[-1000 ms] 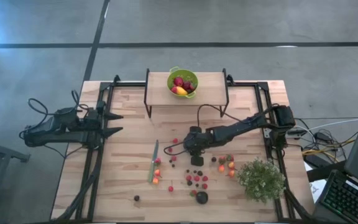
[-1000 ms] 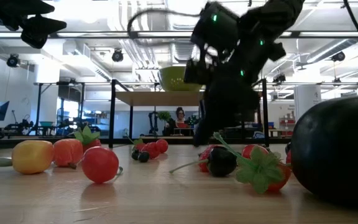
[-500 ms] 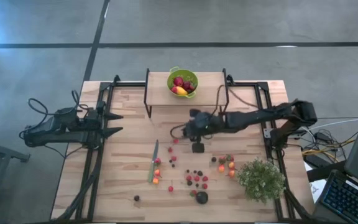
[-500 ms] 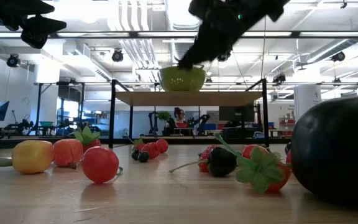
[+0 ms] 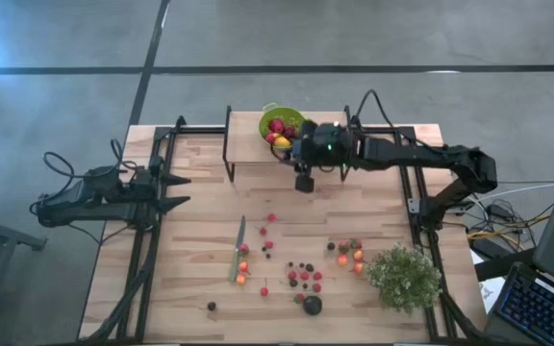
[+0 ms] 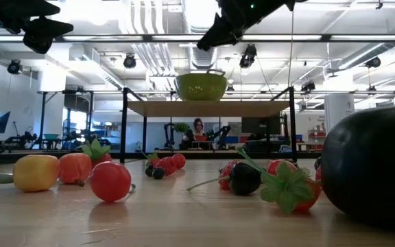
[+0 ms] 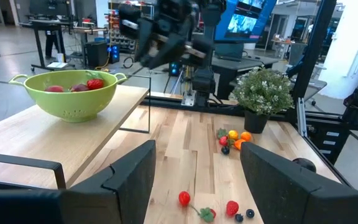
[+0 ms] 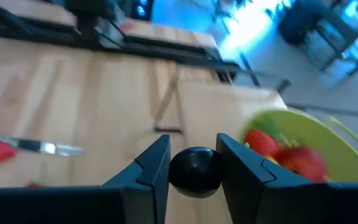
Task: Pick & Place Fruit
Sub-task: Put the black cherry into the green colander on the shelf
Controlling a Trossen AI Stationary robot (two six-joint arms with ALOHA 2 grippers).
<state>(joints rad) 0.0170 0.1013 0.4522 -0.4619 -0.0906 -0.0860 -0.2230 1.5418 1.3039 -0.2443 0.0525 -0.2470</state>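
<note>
Right gripper (image 8: 193,163) pinches a dark round fruit (image 8: 195,169) beside the green bowl (image 5: 283,126) on the table's far edge. Left gripper (image 5: 179,191) waits at the left edge, fingers spread.

The right arm stretches from three o'clock toward twelve, its right gripper (image 8: 194,163) raised, fingers clamped on a dark round fruit (image 8: 195,169). The left gripper (image 5: 173,191) waits at nine o'clock, fingers spread.
</note>
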